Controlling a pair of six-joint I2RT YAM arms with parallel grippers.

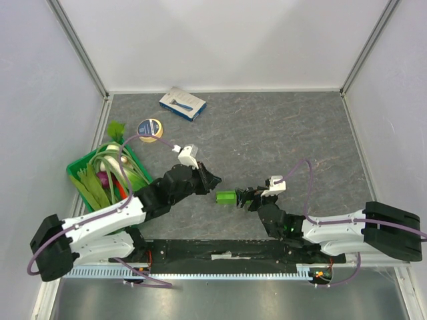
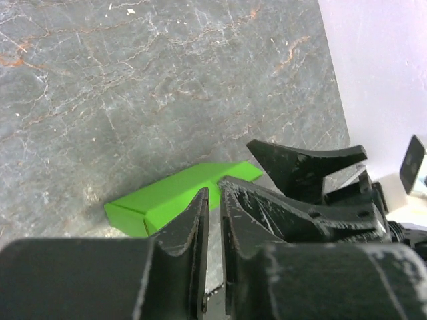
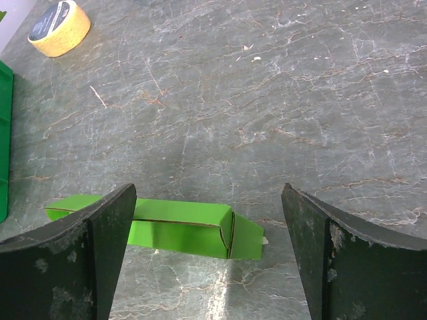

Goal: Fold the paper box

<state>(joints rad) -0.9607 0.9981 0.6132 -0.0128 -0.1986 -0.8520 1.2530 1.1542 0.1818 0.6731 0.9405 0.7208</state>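
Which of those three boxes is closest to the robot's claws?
The lime-green paper box mid-table, right before them. The blue-and-white carton lies at the far edge, and the darker green crate of vegetables sits far left.

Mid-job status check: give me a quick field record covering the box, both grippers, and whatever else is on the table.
paper box: lying on the table between the two arms; one end flap sticks out, not tucked
left gripper: raised beside the box, jaws a narrow gap apart, nothing between them
right gripper: wide open at the box's other end, not gripping it
other items: green crate with vegetables, far left; tape roll; blue-and-white carton near the back edge
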